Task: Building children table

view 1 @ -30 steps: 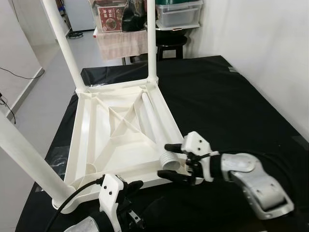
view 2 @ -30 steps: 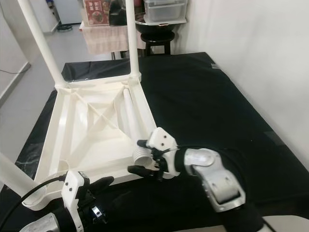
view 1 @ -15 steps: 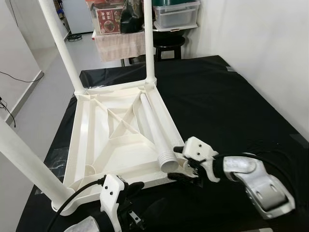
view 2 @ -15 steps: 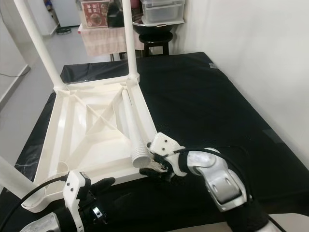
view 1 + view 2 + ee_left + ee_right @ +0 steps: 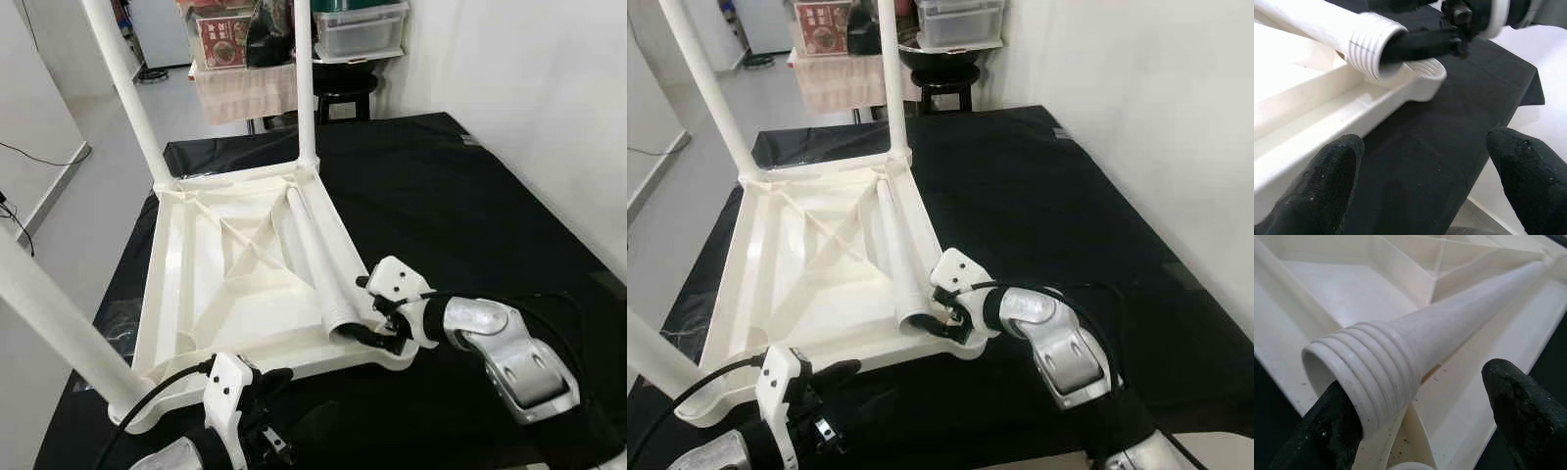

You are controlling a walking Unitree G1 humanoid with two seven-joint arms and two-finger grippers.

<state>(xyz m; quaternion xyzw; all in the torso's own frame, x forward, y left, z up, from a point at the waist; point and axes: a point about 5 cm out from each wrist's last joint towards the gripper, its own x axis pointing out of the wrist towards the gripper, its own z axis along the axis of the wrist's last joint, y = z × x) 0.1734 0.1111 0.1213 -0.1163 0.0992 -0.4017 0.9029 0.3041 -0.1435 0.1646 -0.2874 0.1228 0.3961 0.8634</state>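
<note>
A white children's table top [image 5: 196, 284] lies upside down on a black-covered surface [image 5: 470, 196]. Three white legs stand in its corners: far left [image 5: 122, 78], far right [image 5: 305, 78] and near left [image 5: 49, 323]. A loose fourth leg [image 5: 312, 245] lies inside along the right rim, its threaded end [image 5: 1366, 367] beside the near-right corner socket [image 5: 1425, 73]. My right gripper [image 5: 366, 311] is open around that threaded end; one finger [image 5: 1334, 431] touches its mouth, the other [image 5: 1518, 401] stands apart. My left gripper [image 5: 1425, 161] is open and holds nothing, just off the table top's near edge.
A dark stool [image 5: 343, 93], a cloth-draped shelf [image 5: 245, 88] and storage boxes [image 5: 362, 29] stand beyond the far end. A white wall [image 5: 529, 98] runs along the right. Grey floor [image 5: 88, 196] with a cable lies to the left.
My right gripper's fingers are still wide open and have moved in onto the loose leg's threaded end near the corner socket. The leg still lies in the table top. The left gripper has not moved.
</note>
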